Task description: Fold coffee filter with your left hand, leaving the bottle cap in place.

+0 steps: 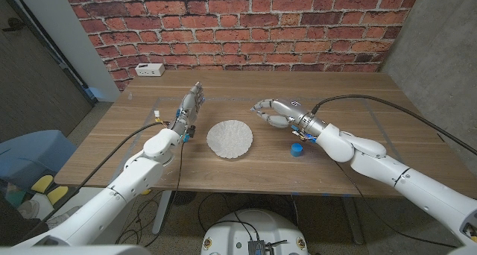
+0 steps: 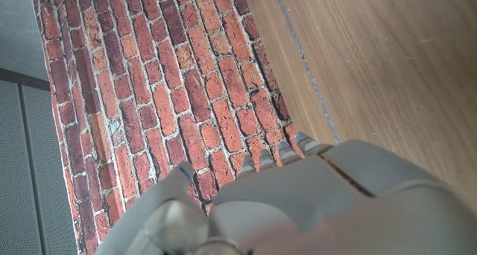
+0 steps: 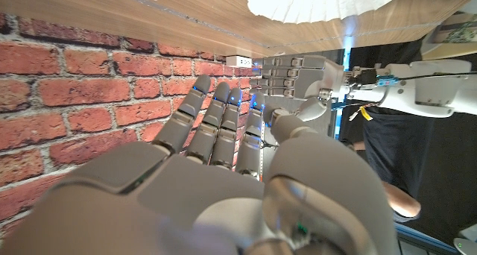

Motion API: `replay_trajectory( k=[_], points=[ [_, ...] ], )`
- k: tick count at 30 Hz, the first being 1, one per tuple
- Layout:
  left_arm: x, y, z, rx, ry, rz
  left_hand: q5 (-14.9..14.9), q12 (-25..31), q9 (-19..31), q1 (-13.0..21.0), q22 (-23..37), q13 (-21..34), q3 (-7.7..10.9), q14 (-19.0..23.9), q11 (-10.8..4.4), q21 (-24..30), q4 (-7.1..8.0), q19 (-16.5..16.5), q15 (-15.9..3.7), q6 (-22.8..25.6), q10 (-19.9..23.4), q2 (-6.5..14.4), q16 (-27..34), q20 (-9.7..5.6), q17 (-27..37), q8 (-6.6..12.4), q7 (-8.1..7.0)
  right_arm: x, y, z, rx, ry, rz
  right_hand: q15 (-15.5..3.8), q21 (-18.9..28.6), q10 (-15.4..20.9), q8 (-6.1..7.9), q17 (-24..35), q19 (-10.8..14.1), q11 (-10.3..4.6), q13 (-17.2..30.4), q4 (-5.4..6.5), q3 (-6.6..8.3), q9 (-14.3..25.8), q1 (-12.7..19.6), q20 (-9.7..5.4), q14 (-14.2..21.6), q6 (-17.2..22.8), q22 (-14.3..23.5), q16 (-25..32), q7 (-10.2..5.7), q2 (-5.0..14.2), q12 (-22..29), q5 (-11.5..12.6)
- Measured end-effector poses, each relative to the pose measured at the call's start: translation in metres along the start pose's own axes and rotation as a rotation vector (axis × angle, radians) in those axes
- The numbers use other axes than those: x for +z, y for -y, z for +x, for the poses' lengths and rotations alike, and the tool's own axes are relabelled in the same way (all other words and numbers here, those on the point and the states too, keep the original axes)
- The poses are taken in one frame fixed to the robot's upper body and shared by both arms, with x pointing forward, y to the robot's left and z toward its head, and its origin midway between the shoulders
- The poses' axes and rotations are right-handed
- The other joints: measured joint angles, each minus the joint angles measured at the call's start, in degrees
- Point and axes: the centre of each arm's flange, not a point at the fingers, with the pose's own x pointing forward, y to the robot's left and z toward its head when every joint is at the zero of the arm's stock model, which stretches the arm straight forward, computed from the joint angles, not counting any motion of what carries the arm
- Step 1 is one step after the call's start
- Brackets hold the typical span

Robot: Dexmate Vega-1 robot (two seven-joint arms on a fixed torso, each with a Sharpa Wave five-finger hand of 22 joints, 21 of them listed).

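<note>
1. Round white crinkled paper coffee filter [image 1: 229, 139] lies flat and unfolded on the brown wooden table [image 1: 313, 87], roughly mid-table; this is the landmark.
2. Small blue plastic bottle cap [image 1: 297, 149] sits on the table near the filter, on the robot's right side of it, apart from it, not touching.
3. Left hand [image 1: 191, 108] is just beside the filter on the robot's left, slightly farther back toward the red brick wall [image 1: 246, 24]; fingers straight and stretched out, nothing in it, no contact with the filter.
4. Right hand [image 1: 273, 112] is past the filter's far right edge, behind the cap; fingers apart and a bit curled, holding nothing.
5. Right wrist view: right-hand fingers [image 3: 216, 124] are spread, with the left hand [image 3: 302, 83] across from them and the filter's edge [image 3: 320, 1] beyond.
6. White rectangular box [image 1: 150, 69] sits at the table's back edge, well apart from the filter, far left by the wall.
</note>
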Motion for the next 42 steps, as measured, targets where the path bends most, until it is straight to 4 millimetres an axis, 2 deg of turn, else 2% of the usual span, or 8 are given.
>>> replay_trajectory(
  k=[11, 26, 27, 29, 31, 36, 39, 42],
  points=[
    [-0.004, 0.000, -0.006, -0.003, -0.026, 0.009, 0.12, 0.55, 0.00, 0.00, 0.00, 0.00, -0.46, 0.00, 0.15, 0.21, 0.02, 1.26, 0.00, 0.34, -0.07, 0.00, 0.00, 0.62, 0.00, 0.59, 0.12, 0.006, -0.015, 0.004, 0.067, 0.086, 0.006, 0.00, 0.22, 1.02, 0.00, 1.13, 0.72, -1.02, 0.01, -0.01, 1.76, 0.00, 1.68, -0.72, 0.61, 1.84, 0.00, 0.96, -0.60, 1.06, -0.23, -0.22],
    [-0.005, -0.003, -0.012, -0.016, -0.041, 0.031, 0.55, 1.88, -0.01, 1.66, -0.14, -0.01, -0.18, 4.49, 0.53, 0.63, -0.69, 3.85, 0.07, 7.67, 6.69, 0.91, 0.42, 0.97, -0.14, 1.33, 1.76, 0.012, -0.026, 0.004, 0.134, 0.135, 0.029, 0.00, 0.66, 2.98, 0.45, 2.95, 1.02, -1.76, 0.02, 1.19, 3.08, 0.01, 3.54, -1.03, 1.23, 4.98, 0.26, 2.39, -0.36, 1.12, -0.23, -0.44],
    [-0.005, -0.003, -0.013, -0.017, -0.041, 0.033, 0.55, 1.88, 0.00, 1.66, -0.13, -0.01, -0.15, 4.95, 0.49, 0.63, -0.71, 3.90, 0.03, 8.13, 7.18, 0.91, 0.42, 1.03, -0.14, 1.33, 1.76, 0.008, -0.038, 0.005, 0.154, 0.120, 0.049, 0.00, 0.66, 3.19, 0.45, 2.99, 1.02, -1.72, 0.02, 1.24, 3.13, 0.01, 3.54, -1.02, 1.23, 5.23, 0.27, 2.39, -0.51, 1.12, -0.23, -0.44],
    [-0.008, -0.002, -0.015, -0.029, -0.059, 0.038, 0.55, 1.88, -0.01, 1.90, -0.14, -0.01, 0.05, 5.60, 0.84, 0.85, -0.91, 4.56, 0.46, 8.72, 7.80, 1.11, 0.41, 1.24, -0.14, 1.33, 1.94, 0.008, -0.041, 0.005, 0.163, 0.119, 0.054, 0.00, 0.66, 3.17, 0.45, 3.24, 1.06, -1.74, 0.02, 1.42, 3.31, 0.01, 3.54, -0.99, 1.23, 5.63, 0.27, 2.46, -0.50, 1.12, -0.23, -0.44],
    [-0.008, -0.003, -0.018, -0.031, -0.060, 0.042, -0.04, 1.88, 0.00, 3.92, -0.13, -0.01, 1.78, 6.50, 1.37, 0.85, -1.67, 5.17, 0.75, 9.16, 8.33, 1.41, 0.42, 1.68, -0.14, 1.24, 2.38, 0.008, -0.041, 0.005, 0.172, 0.119, 0.059, 0.00, 0.66, 3.17, 0.44, 3.28, 1.33, -1.74, 0.02, 1.42, 3.31, 0.01, 3.54, -0.71, 1.22, 5.73, 0.26, 2.83, -0.39, 1.12, -0.23, -0.44],
    [-0.010, -0.003, -0.025, -0.035, -0.082, 0.054, -2.66, 1.16, -0.01, 12.41, -0.40, 0.00, 10.83, 8.88, 1.51, 0.85, -6.08, 6.79, 1.23, 11.38, 10.79, 4.49, -0.06, 2.03, -0.41, 0.62, 2.56, 0.010, -0.052, 0.003, 0.200, 0.110, 0.086, -0.01, 0.66, 3.48, 0.44, 3.46, 1.33, -1.42, 0.02, 1.96, 3.76, 0.01, 4.00, -0.71, 1.23, 5.73, 0.26, 2.83, -0.39, 0.66, -0.23, -0.45],
    [-0.010, -0.003, -0.030, -0.041, -0.083, 0.060, -2.91, 1.16, -0.01, 15.41, -0.30, 0.03, 13.76, 10.57, 1.52, 1.07, -8.06, 7.96, 1.46, 13.96, 12.63, 5.73, -0.06, 2.36, -0.35, 0.62, 3.42, 0.009, -0.053, 0.003, 0.212, 0.105, 0.095, -0.31, 1.05, 3.88, 0.24, 3.52, 1.50, -1.02, 0.02, 4.21, 2.11, 0.12, 2.02, -0.49, 1.54, 6.04, 0.26, 2.83, -0.09, -0.64, -0.46, -1.00],
    [-0.011, -0.005, -0.035, -0.032, -0.101, 0.075, -4.27, 1.16, 0.29, 16.35, -0.24, 0.03, 14.32, 12.79, 1.72, 1.60, -8.62, 9.63, 1.44, 17.12, 14.84, 5.95, 0.20, 2.70, -0.24, 0.89, 4.75, 0.010, -0.062, 0.002, 0.236, 0.097, 0.117, -0.31, 1.10, 4.53, 0.05, 3.39, 1.00, -0.37, 0.02, 6.28, 0.04, 0.15, -1.24, 0.02, 1.53, 6.45, 0.26, 2.38, 0.33, -1.33, -0.61, -1.09]
  ],
)
